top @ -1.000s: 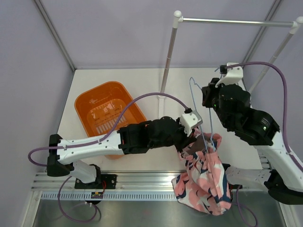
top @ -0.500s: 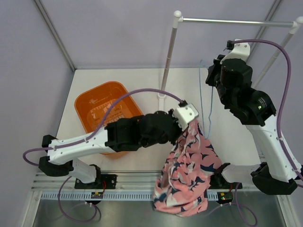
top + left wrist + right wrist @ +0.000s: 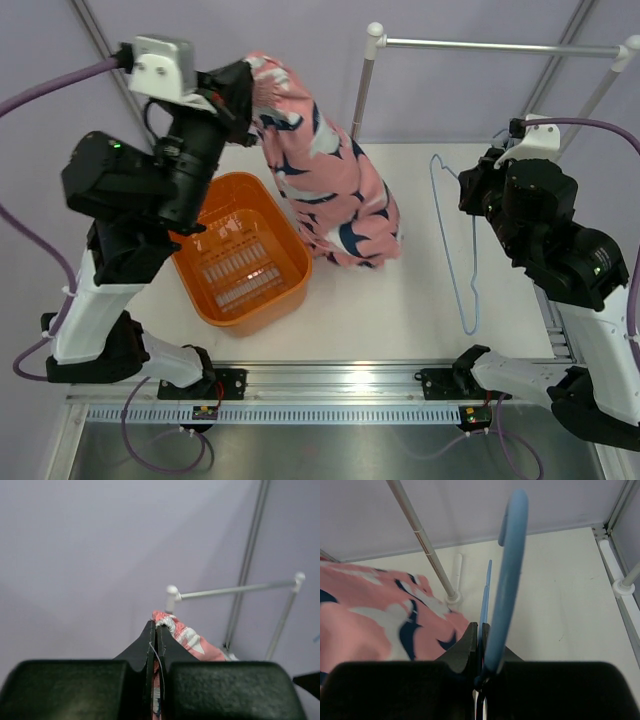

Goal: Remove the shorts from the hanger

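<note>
The pink shorts [image 3: 325, 185] with navy and white print hang free of the hanger, held high at the back left by my left gripper [image 3: 248, 85], which is shut on their top edge [image 3: 172, 625]. Their lower end hangs beside the orange basket. My right gripper [image 3: 478, 185] is shut on the thin light-blue wire hanger [image 3: 458, 250], which hangs bare over the table on the right. In the right wrist view the hanger wire [image 3: 507, 590] runs up from the closed jaws, and the shorts [image 3: 375, 625] show at left.
An orange basket [image 3: 190, 225] sits on the table at left, under my left arm. The silver clothes rail [image 3: 490, 45] with white posts stands at the back right, its near post [image 3: 360, 100] just right of the shorts.
My left gripper has swung the shorts from the front centre up and back to the left, above the basket. The hanger is now bare; my right gripper has risen slightly with it.
</note>
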`<state>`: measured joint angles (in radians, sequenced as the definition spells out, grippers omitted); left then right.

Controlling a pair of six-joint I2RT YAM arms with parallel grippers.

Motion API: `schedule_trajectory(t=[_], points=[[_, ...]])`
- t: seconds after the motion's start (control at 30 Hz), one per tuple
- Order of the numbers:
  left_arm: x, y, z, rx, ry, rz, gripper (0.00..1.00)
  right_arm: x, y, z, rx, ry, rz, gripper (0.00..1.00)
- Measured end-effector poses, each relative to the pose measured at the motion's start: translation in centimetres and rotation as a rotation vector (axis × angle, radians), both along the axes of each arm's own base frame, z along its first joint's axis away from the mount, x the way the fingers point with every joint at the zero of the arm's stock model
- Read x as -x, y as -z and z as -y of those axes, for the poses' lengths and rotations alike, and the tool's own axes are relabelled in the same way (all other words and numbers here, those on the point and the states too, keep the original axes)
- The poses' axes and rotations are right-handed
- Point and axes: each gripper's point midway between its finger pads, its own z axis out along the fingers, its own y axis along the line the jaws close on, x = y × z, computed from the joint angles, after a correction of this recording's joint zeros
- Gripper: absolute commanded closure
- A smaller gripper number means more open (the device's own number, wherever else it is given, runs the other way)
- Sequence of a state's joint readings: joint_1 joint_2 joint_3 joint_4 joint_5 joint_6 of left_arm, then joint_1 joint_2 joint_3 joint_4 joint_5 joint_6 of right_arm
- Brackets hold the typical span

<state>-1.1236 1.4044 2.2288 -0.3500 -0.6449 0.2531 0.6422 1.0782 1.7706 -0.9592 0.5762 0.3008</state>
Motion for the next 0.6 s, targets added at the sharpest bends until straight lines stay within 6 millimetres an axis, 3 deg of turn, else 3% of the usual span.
schedule_trajectory(t=[0.13,0.23,0.43,0.6], points=[[1.1,-3.8,-5.5,0.105,-0.111,0.106,1.00,0.8,0.2,0.2,-0.004,-0.019,-0.006,1.00],[1.8,-4.8,-8.6,0.156,-0.176,0.150,1.00,1.3,0.4,0.4,-0.003,-0.024,-0.009,1.00],[2.2,-4.4,-10.8,0.170,-0.236,0.160,1.00,1.6,0.6,0.3,-0.009,-0.044,-0.010,1.00],[0.9,0.1,-10.2,0.095,-0.275,0.109,1.00,1.7,2.2,0.0,0.001,-0.058,-0.044,1.00]])
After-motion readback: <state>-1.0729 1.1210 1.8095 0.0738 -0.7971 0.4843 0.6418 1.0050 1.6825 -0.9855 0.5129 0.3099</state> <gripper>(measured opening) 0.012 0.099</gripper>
